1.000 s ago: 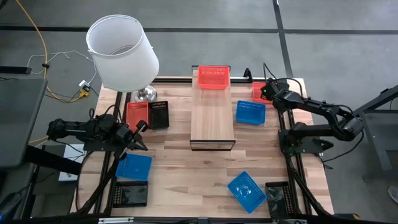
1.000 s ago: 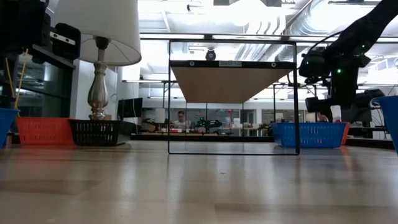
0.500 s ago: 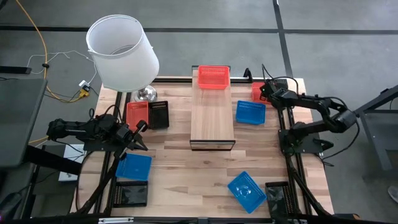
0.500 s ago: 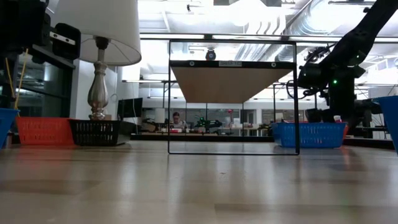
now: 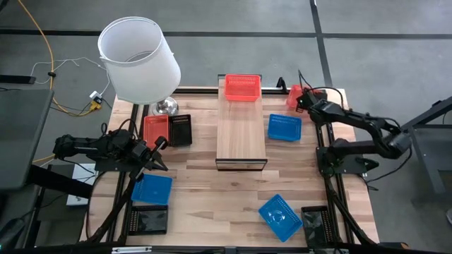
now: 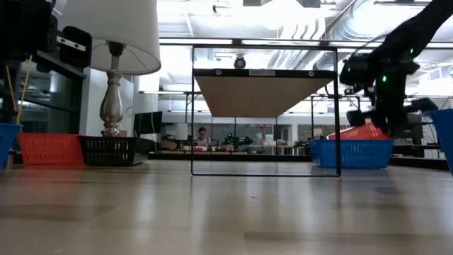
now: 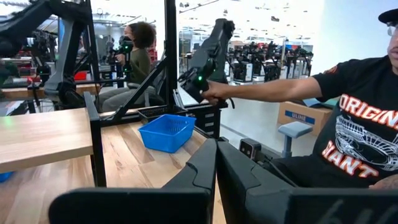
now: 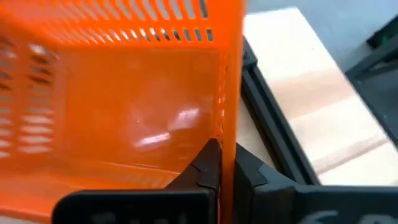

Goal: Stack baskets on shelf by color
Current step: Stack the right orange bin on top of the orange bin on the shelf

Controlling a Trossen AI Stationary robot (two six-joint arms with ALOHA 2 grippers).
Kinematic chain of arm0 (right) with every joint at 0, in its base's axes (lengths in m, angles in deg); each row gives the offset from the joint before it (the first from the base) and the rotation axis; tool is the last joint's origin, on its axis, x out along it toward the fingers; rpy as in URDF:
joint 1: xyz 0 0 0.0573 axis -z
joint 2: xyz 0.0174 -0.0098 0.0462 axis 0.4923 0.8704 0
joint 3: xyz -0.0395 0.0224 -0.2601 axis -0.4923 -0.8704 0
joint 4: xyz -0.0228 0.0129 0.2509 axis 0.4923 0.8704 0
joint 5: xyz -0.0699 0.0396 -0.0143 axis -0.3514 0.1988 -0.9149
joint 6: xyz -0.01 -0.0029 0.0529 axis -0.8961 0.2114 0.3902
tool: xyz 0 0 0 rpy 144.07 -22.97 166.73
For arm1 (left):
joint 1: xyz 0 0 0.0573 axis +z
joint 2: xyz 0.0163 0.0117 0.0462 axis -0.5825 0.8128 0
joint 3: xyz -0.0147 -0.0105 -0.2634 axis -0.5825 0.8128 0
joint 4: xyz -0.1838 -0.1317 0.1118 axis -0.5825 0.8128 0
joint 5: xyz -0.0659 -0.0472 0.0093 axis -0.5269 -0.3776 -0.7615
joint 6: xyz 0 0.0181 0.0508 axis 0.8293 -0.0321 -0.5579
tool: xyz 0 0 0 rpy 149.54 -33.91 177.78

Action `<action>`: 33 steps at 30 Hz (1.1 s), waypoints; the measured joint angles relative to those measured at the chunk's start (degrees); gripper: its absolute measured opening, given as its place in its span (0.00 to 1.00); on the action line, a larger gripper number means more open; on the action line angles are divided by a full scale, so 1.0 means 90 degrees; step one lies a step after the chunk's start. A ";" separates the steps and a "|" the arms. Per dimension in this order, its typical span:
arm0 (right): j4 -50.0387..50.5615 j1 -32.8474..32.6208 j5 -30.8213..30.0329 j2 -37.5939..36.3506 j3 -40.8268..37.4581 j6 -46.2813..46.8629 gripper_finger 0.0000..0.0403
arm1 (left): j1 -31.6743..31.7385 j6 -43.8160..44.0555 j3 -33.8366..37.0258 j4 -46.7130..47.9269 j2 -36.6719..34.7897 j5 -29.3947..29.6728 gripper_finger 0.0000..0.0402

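Butcher-block table with shelf, lamp, and red, black, blue baskets scattered around

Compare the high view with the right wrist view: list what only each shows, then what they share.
Only the high view shows the whole layout: the shelf with a red basket on its far end, blue baskets and black baskets scattered on the table, the lamp, and the left end effector waiting at the table's left side.

Only the right wrist view shows the grip itself: the fingers pinching a basket wall.

Both show the right end effector holding a red basket at the table's far right corner.
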State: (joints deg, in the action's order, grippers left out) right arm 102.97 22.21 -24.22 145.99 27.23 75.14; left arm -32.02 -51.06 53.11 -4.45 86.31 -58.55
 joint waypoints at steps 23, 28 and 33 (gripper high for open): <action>-0.1435 -0.3448 -0.0327 -0.1944 0.1304 -0.0289 0.00 | 0.0000 0.0000 0.0000 0.0000 -0.0001 0.0000 0.00; -0.2353 -0.3501 0.0290 -0.0897 0.1822 -0.0785 0.00 | 0.0000 0.0000 -0.0001 0.0000 0.0000 0.0000 0.00; -0.2206 -0.3395 0.0776 0.0218 0.2985 -0.1031 0.00 | -0.0001 0.0000 0.0000 0.0002 -0.0001 0.0001 0.00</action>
State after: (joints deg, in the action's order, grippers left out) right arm 83.11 -8.34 -17.24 147.95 54.09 65.86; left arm -32.03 -51.06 53.12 -4.43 86.30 -58.54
